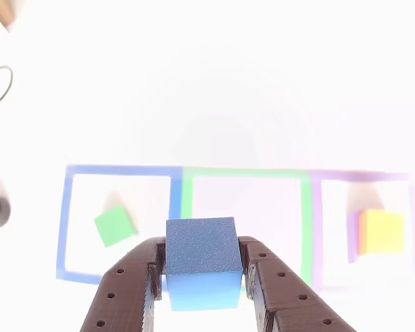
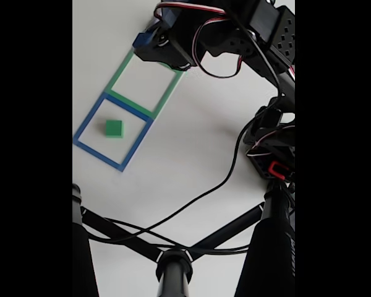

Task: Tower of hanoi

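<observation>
Overhead, blue cube point(image 1: 200, 259) in pincer point(image 1: 202, 277).

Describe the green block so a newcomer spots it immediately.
Find the row of three square outlines on the white table. The green block lies tilted inside the blue outline, at the left in the other view. It alone is green and solid.

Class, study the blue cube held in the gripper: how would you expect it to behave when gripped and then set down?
The blue cube looks stiff: its edges stay straight between the gripper fingers. Its grainy matte faces probably resist slipping. Flat sides suggest it will sit without rolling or tipping.
</observation>
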Available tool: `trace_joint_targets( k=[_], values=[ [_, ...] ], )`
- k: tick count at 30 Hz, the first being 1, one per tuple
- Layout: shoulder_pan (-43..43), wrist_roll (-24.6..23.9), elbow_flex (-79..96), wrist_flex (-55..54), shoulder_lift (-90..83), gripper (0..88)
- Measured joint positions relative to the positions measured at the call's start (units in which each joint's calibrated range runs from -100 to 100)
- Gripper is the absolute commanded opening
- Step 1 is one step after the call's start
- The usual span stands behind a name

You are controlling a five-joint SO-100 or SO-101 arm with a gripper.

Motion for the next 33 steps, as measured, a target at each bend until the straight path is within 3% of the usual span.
trace_joint_targets(
  k=[8, 18, 21, 26, 33],
  values=[
    [-6.1, -0.8, -11.5, 13.1, -0.2, 4.0],
    [-13.0, 1.2, -11.1, 13.6, -0.2, 4.5],
    [-14.5, 2.4, -6.6, 9.6, -0.2, 4.7],
    [-16.0, 9.3, 8.4, -2.9, -1.4, 4.8],
    [-16.9, 10.2, 32.9, -27.6, -3.0, 4.9]
  ],
)
